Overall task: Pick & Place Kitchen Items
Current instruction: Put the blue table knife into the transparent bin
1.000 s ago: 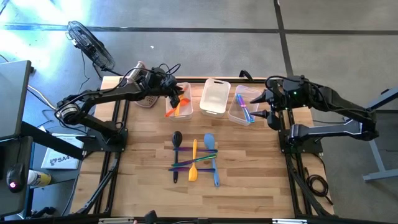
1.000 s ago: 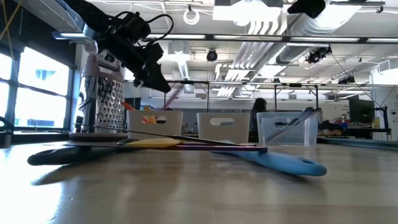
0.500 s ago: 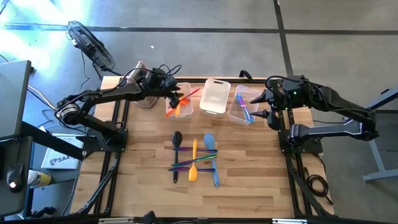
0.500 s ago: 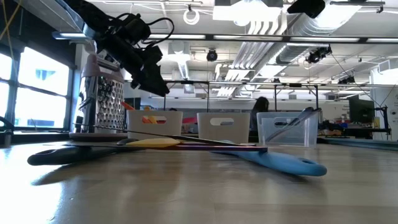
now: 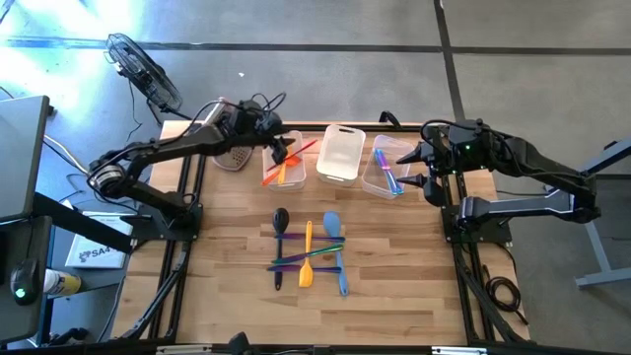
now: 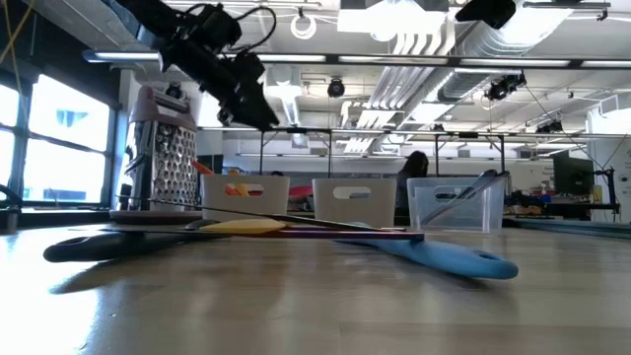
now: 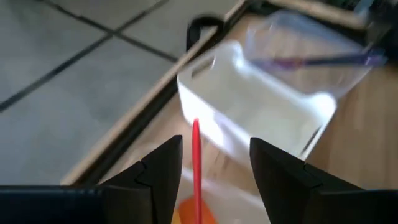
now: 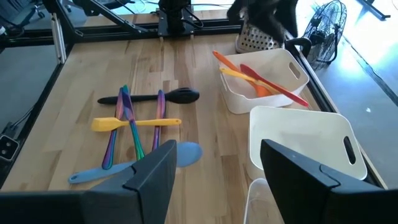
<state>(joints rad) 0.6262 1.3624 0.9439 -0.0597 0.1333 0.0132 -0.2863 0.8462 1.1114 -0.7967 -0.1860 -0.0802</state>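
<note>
My left gripper (image 5: pixel 279 146) hangs open above the left clear bin (image 5: pixel 268 176) and holds nothing; it also shows in the low view (image 6: pixel 258 108). A red utensil (image 7: pixel 196 163) lies in that bin on orange and yellow ones (image 8: pixel 252 78), its handle end over the rim (image 5: pixel 308 148). My right gripper (image 5: pixel 408 168) is open and empty by the right bin (image 5: pixel 373 183), which holds purple and blue utensils (image 5: pixel 385 166). On the table lie a black spoon (image 5: pixel 280 221), a yellow spatula (image 5: pixel 307 254), a blue spatula (image 5: pixel 335 237) and purple and green ones, crossed over each other.
The middle bin (image 5: pixel 341 153) stands between the other two. A metal grater (image 5: pixel 227 153) stands at the far left beside the left bin; it also shows in the low view (image 6: pixel 163 163). Bare wood lies toward the table's near edge (image 5: pixel 315 316).
The red utensil has dropped from under my left gripper into the left bin and now lies with its handle over the rim. My left gripper has risen above the bin and drawn back a little toward the far left. My right arm has kept still.
</note>
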